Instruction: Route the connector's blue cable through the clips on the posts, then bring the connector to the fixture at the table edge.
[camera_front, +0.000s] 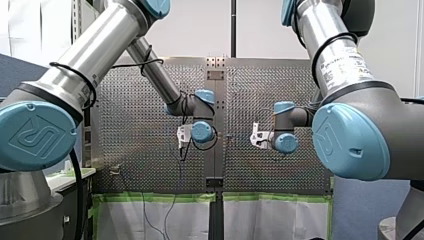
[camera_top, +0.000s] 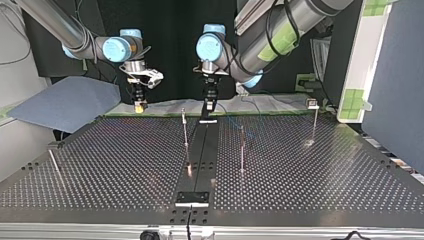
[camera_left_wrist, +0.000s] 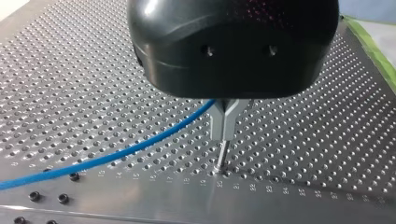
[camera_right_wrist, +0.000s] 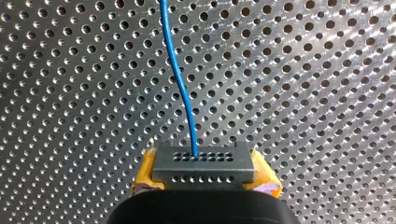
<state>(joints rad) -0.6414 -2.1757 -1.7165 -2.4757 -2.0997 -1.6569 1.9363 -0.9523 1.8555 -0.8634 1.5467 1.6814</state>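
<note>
- My right claw (camera_right_wrist: 205, 176) is closed on the connector (camera_right_wrist: 203, 161). A yellow pad (camera_right_wrist: 147, 167) presses on each end of the grey block, which sits crosswise at the tips.
- The cable (camera_right_wrist: 180, 79) leaves the connector's face and runs away from this claw toward 12 o'clock. It passes over the table (camera_right_wrist: 317, 93) with a slight S-bend.
- My left claw (camera_left_wrist: 224, 130) has its metal fingers (camera_left_wrist: 231, 114) together at the tips, with no gap showing.
- The cable reaches the left claw from about 8 o'clock and meets the fingers at their fork, just above the tips, where they grip it.
- A post (camera_left_wrist: 222, 156) stands upright in the table at 6 o'clock from the left claw's tips. I cannot tell whether the tips touch its top.
- In the top view both claws hang near the table's far edge, apart from each other. The right claw is at about 11 o'clock and the left claw close to 12 o'clock.
</note>
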